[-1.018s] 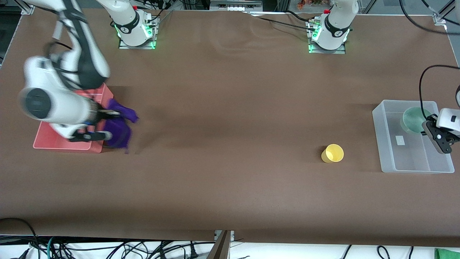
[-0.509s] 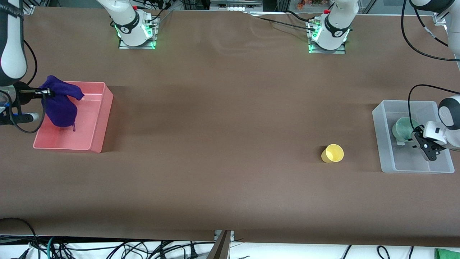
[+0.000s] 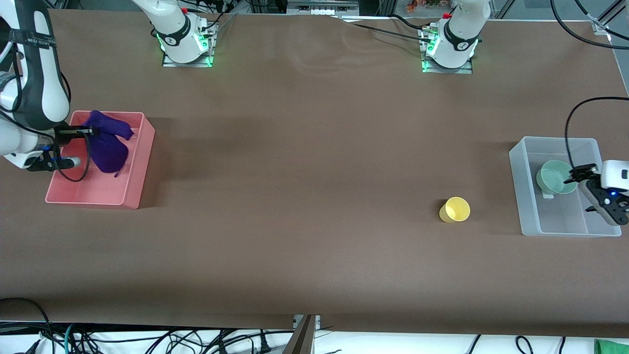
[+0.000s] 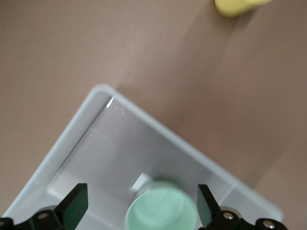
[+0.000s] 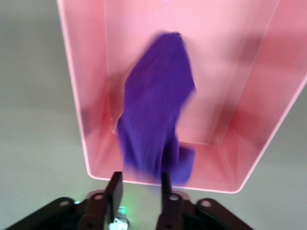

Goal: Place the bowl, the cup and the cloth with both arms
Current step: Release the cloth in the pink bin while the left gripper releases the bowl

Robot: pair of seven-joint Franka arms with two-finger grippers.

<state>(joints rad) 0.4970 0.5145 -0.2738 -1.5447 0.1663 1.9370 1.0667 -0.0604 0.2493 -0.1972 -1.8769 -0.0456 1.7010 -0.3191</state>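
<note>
Left gripper (image 4: 139,213) now spread wide above the bowl (image 3: 555,177), which you've released into the clear bin (image 3: 521,196), frame right. Right gripper (image 3: 88,131) is releasing the cloth (image 3: 108,145), shifted inward over the pink tray (image 3: 135,177). Cup (image 3: 455,209) is untouched on the table.

Mid bench (image 3: 304,196) wide open, only the cup (image 3: 454,209) standing near clear bin (image 3: 521,196); pink bin (image 3: 142,162) w/ cloth (image 3: 105,145) at right arm's end.

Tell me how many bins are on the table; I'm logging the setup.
2. The pink bin sits at the right arm's end with the cloth dropping into it; the clear bin sits at the left arm's end, holding the bowl.
</note>
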